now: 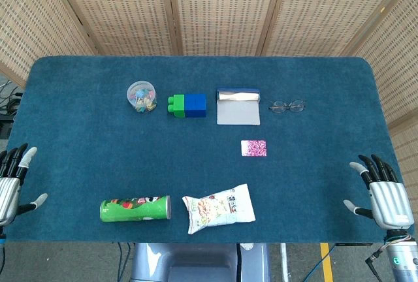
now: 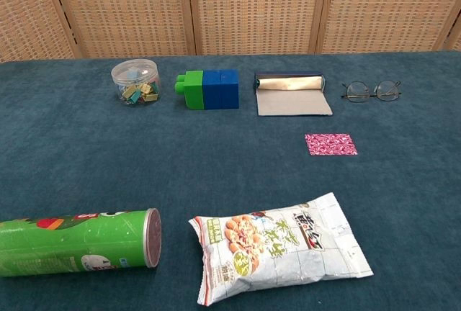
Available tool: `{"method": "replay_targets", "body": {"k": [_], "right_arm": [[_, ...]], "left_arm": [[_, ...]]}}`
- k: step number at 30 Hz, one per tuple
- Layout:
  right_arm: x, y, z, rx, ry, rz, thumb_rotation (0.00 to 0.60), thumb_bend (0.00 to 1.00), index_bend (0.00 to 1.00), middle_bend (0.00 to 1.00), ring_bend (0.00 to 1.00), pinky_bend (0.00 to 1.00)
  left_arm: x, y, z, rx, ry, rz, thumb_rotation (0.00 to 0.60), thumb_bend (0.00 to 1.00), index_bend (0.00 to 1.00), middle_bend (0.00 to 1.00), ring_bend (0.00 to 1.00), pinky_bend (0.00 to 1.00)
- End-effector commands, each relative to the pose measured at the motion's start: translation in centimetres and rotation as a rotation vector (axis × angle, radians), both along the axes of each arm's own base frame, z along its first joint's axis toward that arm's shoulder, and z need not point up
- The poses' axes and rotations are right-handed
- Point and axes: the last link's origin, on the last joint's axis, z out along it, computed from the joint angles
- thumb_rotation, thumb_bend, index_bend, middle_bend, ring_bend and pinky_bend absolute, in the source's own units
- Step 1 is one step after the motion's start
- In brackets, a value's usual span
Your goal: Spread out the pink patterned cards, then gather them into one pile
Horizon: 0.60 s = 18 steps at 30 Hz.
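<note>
The pink patterned cards (image 1: 253,148) lie as one small stack on the blue cloth, right of centre; in the chest view the stack (image 2: 330,144) sits just in front of the silver pouch. My left hand (image 1: 12,181) hovers at the table's left edge with fingers spread and nothing in it. At the right edge my right hand (image 1: 385,197) is likewise open and empty, well away from the cards. Neither hand shows in the chest view.
Along the back stand a clear tub of clips (image 1: 142,95), green and blue blocks (image 1: 187,105), a silver pouch (image 1: 238,106) and glasses (image 1: 287,106). Near the front lie a green chip can (image 1: 135,208) and a snack bag (image 1: 219,207).
</note>
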Motion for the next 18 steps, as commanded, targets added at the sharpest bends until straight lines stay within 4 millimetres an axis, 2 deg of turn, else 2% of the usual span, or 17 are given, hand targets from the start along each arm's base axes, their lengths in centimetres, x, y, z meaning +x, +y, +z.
{"method": "replay_targets", "body": {"k": [1,9,18], "right_arm": [[0.0,0.0,0.0,0.004,0.002,-0.001,0.6,0.1,0.21,0.15,0.07,0.13],[0.3,-0.2,0.0,0.022,-0.016,0.01,0.6,0.1,0.21,0.15,0.07,0.13],[1.6,-1.7,0.5,0.053,-0.06,0.068,0.6,0.1,0.19,0.16,0.07,0.13]], "left_arm": [[0.0,0.0,0.0,-0.001,0.0,0.001,0.6,0.04,0.0,0.0,0.0,0.0],[0.3,0.0,0.2,-0.003,0.004,-0.007,0.6,0.04,0.0,0.0,0.0,0.0],[1.3,0.1,1.2,-0.002,0.014,-0.028,0.6,0.04,0.0,0.0,0.0,0.0]]}}
